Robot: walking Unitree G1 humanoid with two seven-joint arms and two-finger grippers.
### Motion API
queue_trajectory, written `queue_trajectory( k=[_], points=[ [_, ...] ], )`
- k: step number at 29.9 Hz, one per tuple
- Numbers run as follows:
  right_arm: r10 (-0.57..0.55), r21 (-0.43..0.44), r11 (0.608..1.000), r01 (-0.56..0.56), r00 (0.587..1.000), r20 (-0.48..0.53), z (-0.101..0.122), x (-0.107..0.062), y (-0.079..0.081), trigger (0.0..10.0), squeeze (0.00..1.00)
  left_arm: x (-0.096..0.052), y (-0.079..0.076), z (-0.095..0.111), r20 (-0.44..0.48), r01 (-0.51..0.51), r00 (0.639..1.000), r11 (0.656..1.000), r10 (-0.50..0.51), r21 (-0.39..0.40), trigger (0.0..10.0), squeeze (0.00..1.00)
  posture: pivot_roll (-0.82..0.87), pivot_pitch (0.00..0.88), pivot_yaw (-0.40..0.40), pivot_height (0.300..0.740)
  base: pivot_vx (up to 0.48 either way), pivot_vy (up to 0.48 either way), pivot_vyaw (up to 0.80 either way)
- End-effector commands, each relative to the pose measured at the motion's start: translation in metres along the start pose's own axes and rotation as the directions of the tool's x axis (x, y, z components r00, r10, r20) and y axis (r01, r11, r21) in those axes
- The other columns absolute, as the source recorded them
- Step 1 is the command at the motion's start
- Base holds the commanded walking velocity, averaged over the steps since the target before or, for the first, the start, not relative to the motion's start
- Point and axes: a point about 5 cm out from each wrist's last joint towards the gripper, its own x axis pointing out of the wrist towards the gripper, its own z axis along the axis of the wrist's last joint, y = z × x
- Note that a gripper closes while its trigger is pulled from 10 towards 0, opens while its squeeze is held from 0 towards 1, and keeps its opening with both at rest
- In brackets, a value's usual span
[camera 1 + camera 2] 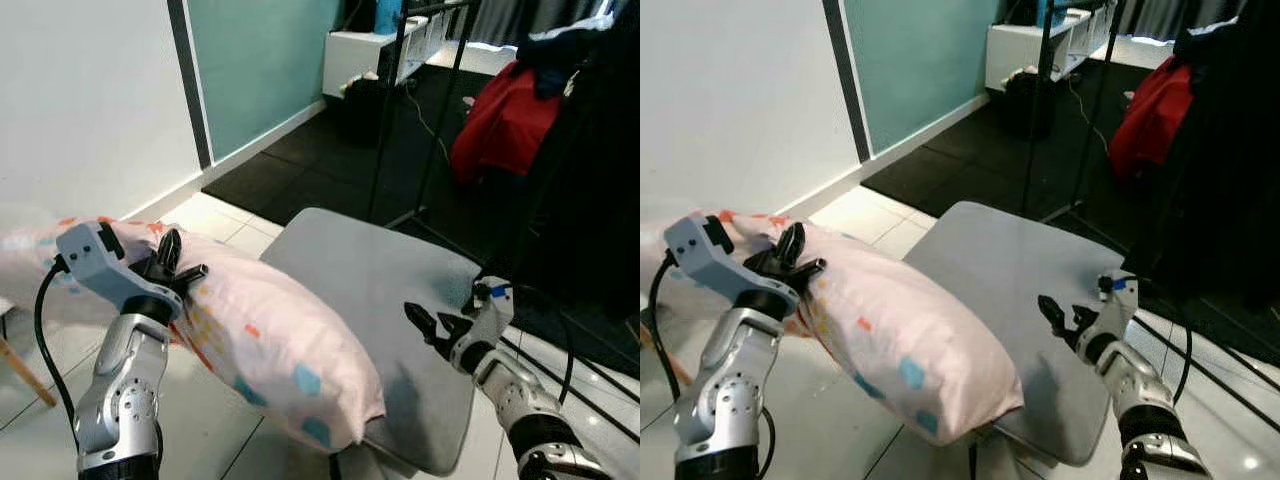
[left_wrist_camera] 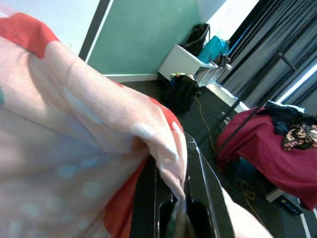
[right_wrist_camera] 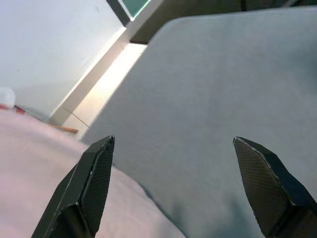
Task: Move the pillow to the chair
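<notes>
i am pinching a fold of the pillow (image 1: 262,345) fabric with my left gripper (image 1: 172,265), fingers closed on its upper edge near the middle of its length. the pillow's long axis is running through that grip, on my left, toward the chair (image 1: 390,300) ahead and to my right. its far end is lying over the near left edge of the grey seat; the rest is hanging off to the left. my right gripper (image 1: 432,325) is hovering over the seat, fingers spread and holding nothing, just beside the pillow's far end. judgement: the left arm is doing the carrying, and the next move is a shift rightward onto the seat.
</notes>
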Motion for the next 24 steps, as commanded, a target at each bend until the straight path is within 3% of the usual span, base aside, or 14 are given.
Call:
queue_trajectory(
  k=[1,4,11,24],
  points=[
    [0.009,0.004,1.000,-0.009,1.000,-0.010,0.001,0.002,0.001,10.0,0.00,0.005,-0.015,0.015,0.044,0.051,0.998,0.998,-0.053,0.042,10.0,0.00,-0.23,0.008,-0.021,0.658,0.000,0.000,0.00],
    [0.012,0.004,1.000,-0.012,1.000,-0.007,0.002,0.002,0.001,10.0,0.00,0.005,-0.017,0.009,-0.010,0.060,0.998,0.997,-0.059,0.053,10.0,0.00,-0.23,0.006,-0.020,0.673,-0.320,0.000,0.00],
    [0.014,0.011,1.000,-0.013,1.000,-0.005,0.000,0.003,0.002,10.0,0.00,0.001,-0.017,0.003,-0.022,0.058,0.998,0.995,-0.056,0.079,10.0,0.00,-0.22,0.000,-0.015,0.703,-0.470,0.000,0.00],
    [0.008,0.002,1.000,-0.008,1.000,-0.007,-0.003,0.002,0.001,10.0,0.00,-0.004,-0.015,-0.004,-0.037,0.033,0.999,0.991,-0.029,0.132,10.0,0.00,-0.22,0.001,-0.001,0.740,0.000,0.000,0.00]
  ],
)
